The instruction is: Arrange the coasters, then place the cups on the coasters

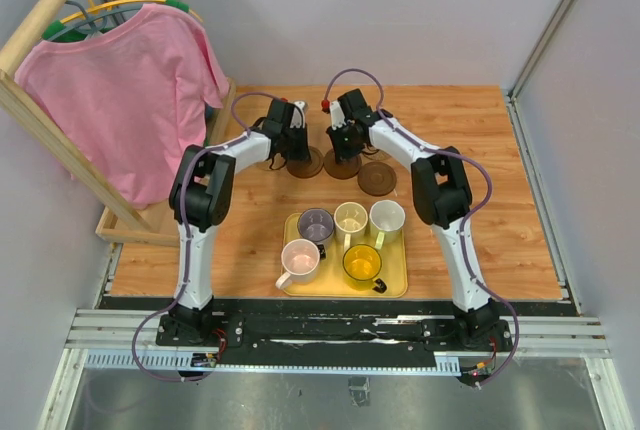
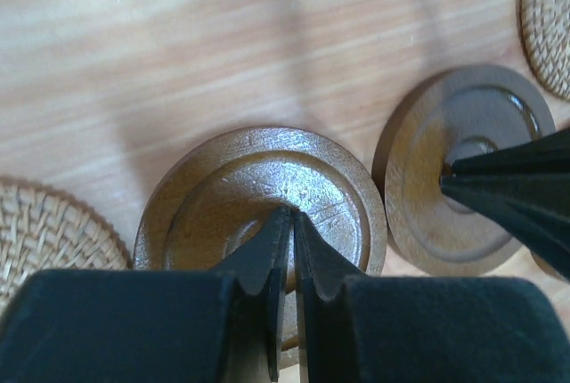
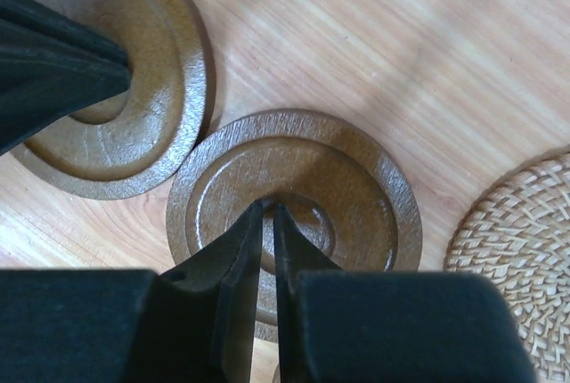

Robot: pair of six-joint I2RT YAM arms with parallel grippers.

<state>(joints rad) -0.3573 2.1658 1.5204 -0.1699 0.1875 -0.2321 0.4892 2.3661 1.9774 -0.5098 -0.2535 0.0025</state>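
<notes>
Two arms stretch to the far middle of the table [image 1: 520, 170] in the top view. The left gripper [image 1: 296, 157] and right gripper [image 1: 345, 157] are side by side, tips down on the left dark coaster [image 1: 312, 168] and right dark coaster [image 1: 336, 172]. A third dark coaster [image 1: 377, 179] lies just right and nearer, and all five cups [image 1: 351, 218] sit on the yellow tray [image 1: 330, 289] near the bases, none on a coaster yet. Risk 1: wrists this close could clash if either slides inward. Left wrist view: fingers clenched w/ nothing btwn them, tips resting on the disc's centre, not grasping it. The neighbour disc is just beside, only a sliver of wood btwn, so a rightward push would prob. shunt it, and a leftward one heads for the left tan coaster [image 2: 44, 232]. Right wrist view: same story, fingers pinched shut on nothing, tips on the centre. Surface looks glossy, so w/ too little downforce the tips may skid off and leave the disc behind. The right tan coaster [image 3: 525, 267] lies near on the right, so an overlong drag could ride up on it.
</notes>
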